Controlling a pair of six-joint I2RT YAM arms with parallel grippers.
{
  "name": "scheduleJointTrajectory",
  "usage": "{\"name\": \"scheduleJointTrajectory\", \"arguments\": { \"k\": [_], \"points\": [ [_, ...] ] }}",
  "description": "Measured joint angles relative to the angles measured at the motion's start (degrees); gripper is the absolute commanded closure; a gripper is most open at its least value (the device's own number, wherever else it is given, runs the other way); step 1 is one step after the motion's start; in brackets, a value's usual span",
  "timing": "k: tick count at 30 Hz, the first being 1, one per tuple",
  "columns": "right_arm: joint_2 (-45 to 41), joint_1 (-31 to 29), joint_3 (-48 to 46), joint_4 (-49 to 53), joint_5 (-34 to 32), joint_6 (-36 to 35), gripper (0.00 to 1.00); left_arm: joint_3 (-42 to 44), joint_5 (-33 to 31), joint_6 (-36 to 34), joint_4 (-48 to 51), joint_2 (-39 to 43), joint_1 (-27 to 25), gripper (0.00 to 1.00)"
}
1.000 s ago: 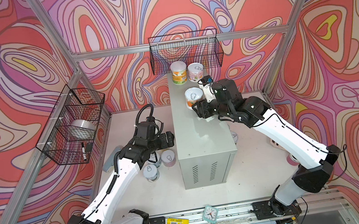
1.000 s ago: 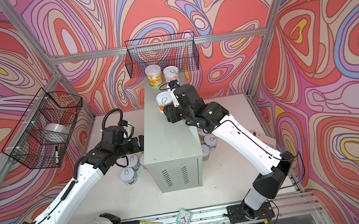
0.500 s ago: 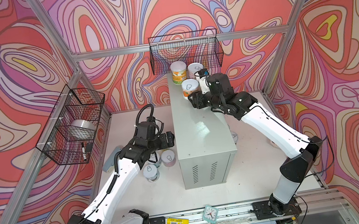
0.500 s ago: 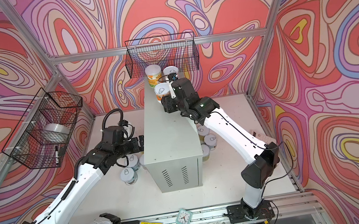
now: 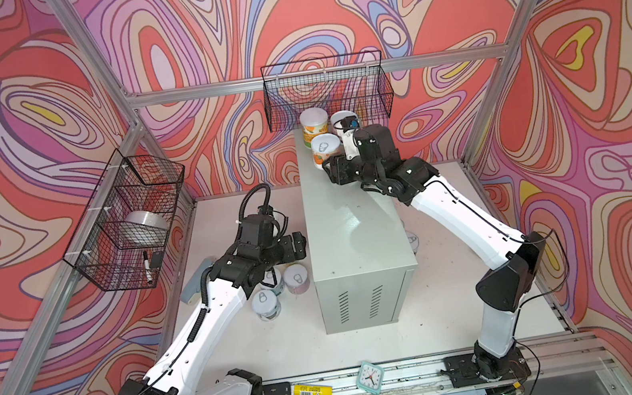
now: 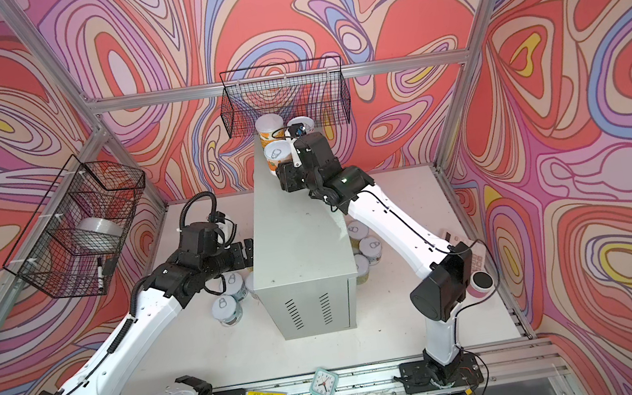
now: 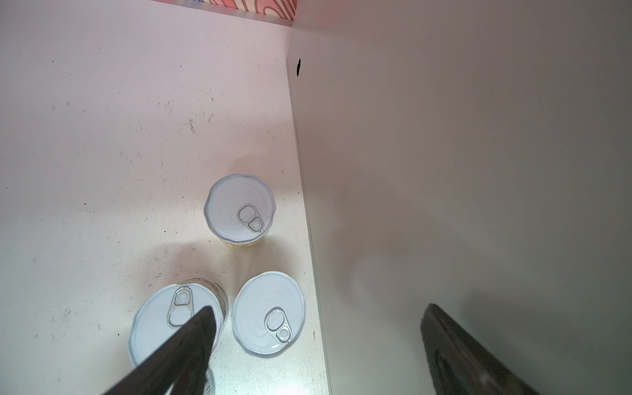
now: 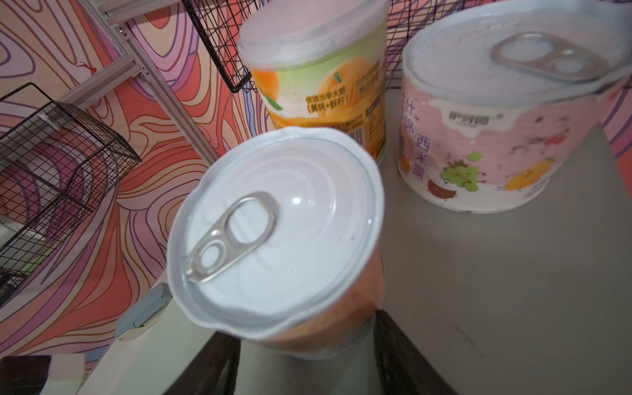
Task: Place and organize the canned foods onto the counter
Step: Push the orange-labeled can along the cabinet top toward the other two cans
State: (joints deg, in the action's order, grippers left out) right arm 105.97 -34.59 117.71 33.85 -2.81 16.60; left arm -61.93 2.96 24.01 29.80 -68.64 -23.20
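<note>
The right gripper (image 5: 332, 167) clamps the orange can (image 5: 326, 150) upright at the counter's (image 5: 353, 235) far end, just before the yellow can (image 5: 314, 123) and beside the pink can (image 8: 496, 136); the left gripper (image 5: 297, 246) hangs open.

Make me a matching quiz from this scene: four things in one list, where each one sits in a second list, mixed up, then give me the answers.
Things
1. tape roll
2. clock
3. pink can
4. orange pull-tab can

Places
A. standing free on the counter
B. gripped by the right end effector
C. in the wire basket on the side wall
D. on the front rail

Pairs: 1-C, 2-D, 3-A, 4-B
</note>
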Motion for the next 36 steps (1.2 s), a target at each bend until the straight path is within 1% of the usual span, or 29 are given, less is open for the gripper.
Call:
{"name": "scheduleJointTrajectory", "arguments": {
  "k": [14,28,33,34,36],
  "points": [
    [3.1,0.0,3.6,-0.5,0.2,0.9,0.38,0.0,-0.2,-0.2,0.0,0.0,0.0,0.06],
    [6.6,0.0,9.9,4.1,-0.2,1.1,0.37,0.0,-0.5,-0.5,0.0,0.0,0.0,0.06],
    [6.9,0.0,10.6,4.3,0.2,1.2,0.30,0.0,-0.5,-0.5,0.0,0.0,0.0,0.05],
    [6.7,0.1,10.3,4.2,0.5,1.2,0.28,0.0,-0.5,-0.5,0.0,0.0,0.0,0.05],
    [5.8,0.2,9.0,3.5,1.2,1.1,0.27,0.0,-0.7,-0.7,0.0,0.0,0.0,0.05]
  ]
}}
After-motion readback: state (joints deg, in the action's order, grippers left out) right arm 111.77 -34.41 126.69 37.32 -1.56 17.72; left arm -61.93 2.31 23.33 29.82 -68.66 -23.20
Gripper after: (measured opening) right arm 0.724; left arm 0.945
